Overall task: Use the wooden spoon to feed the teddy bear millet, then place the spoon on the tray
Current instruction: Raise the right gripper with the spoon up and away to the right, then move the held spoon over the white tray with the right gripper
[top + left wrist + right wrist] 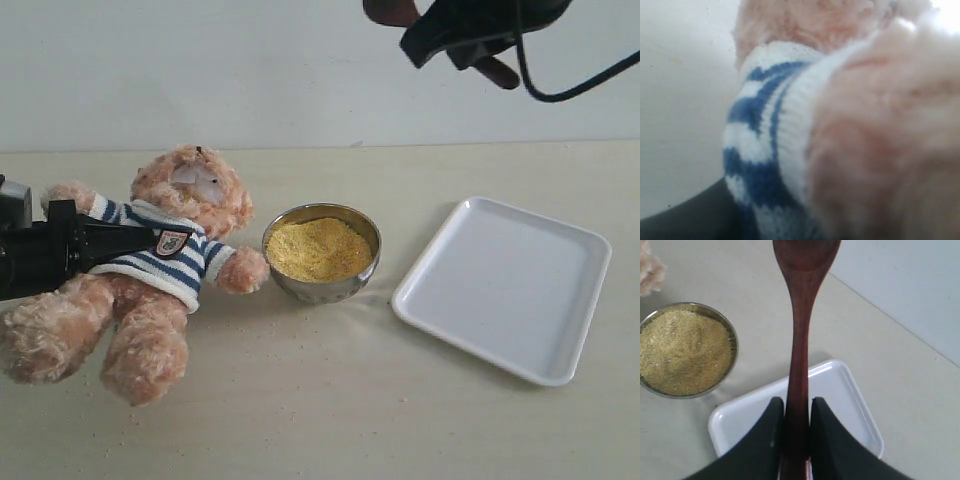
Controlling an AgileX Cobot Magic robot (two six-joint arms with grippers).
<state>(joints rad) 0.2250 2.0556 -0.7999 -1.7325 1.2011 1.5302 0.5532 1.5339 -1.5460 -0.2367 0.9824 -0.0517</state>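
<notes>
The teddy bear is held up at the table's left, head toward the wall. My left gripper reaches in from the left and is shut on the bear's striped shirt. In the left wrist view the sleeve and fur of the bear fill the picture, with one dark finger at the edge. The steel bowl of millet stands beside the bear's paw. High above the tray, my right gripper is shut on the handle of the wooden spoon. The spoon's bowl looks empty.
Scattered grains dot the table around the bear's legs. A black cable hangs from the right arm. A pale wall runs behind the table. The tray and the millet bowl both show below the spoon in the right wrist view.
</notes>
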